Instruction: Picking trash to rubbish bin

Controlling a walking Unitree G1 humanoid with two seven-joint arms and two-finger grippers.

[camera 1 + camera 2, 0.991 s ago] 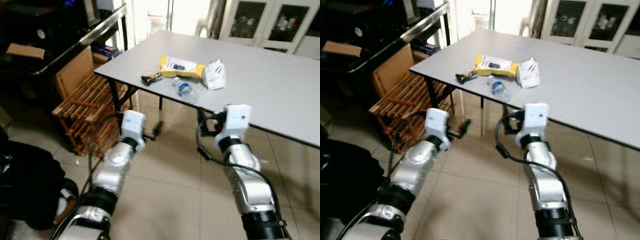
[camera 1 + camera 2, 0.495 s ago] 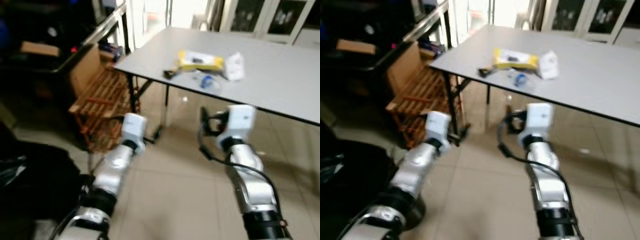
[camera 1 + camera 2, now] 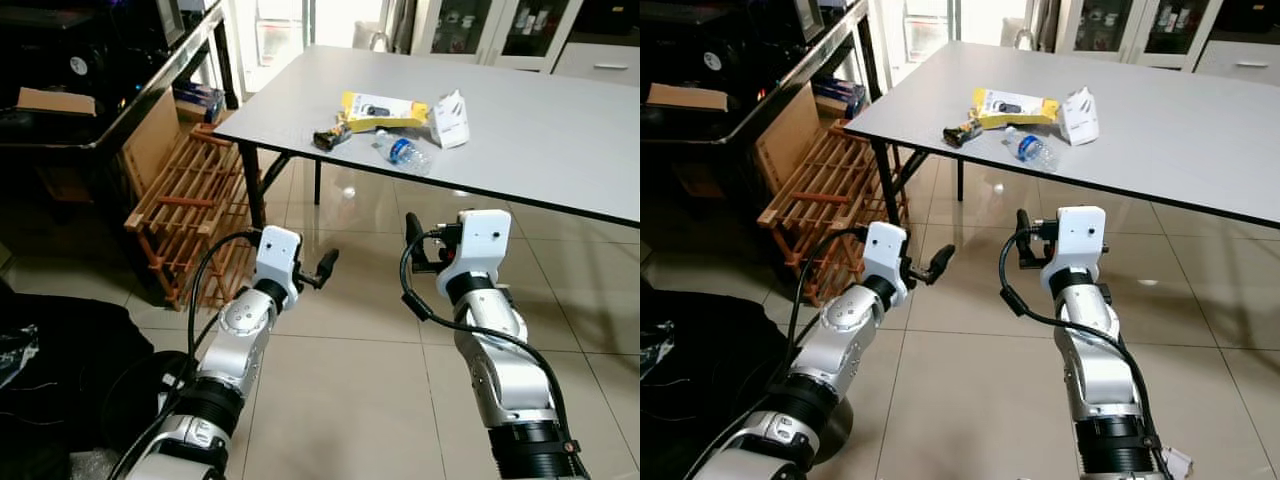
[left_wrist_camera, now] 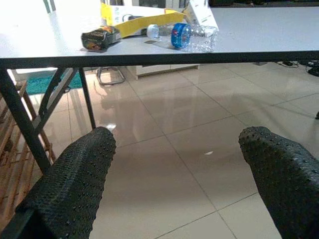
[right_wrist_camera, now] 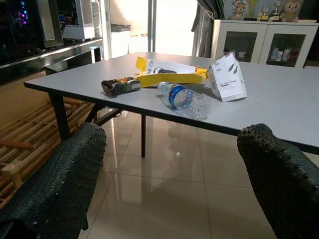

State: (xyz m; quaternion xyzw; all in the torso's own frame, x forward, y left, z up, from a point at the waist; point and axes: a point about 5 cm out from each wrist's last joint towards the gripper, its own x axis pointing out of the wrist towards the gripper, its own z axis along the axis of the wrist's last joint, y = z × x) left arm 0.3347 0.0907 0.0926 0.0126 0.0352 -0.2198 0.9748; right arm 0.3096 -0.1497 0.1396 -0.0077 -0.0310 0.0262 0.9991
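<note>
Trash sits in the upper middle of the frame on the grey table (image 3: 560,130): a plastic bottle (image 3: 402,152), a yellow packet (image 3: 383,110), a white carton (image 3: 452,104) and a dark wrapper (image 3: 329,136). Your left gripper (image 3: 318,270) and right gripper (image 3: 422,245) hover low before the table edge, fingers spread and empty, likely readied for the reach. You see no bin.

left tool (image 4: 169,164) open, right tool (image 5: 164,164) open
</note>
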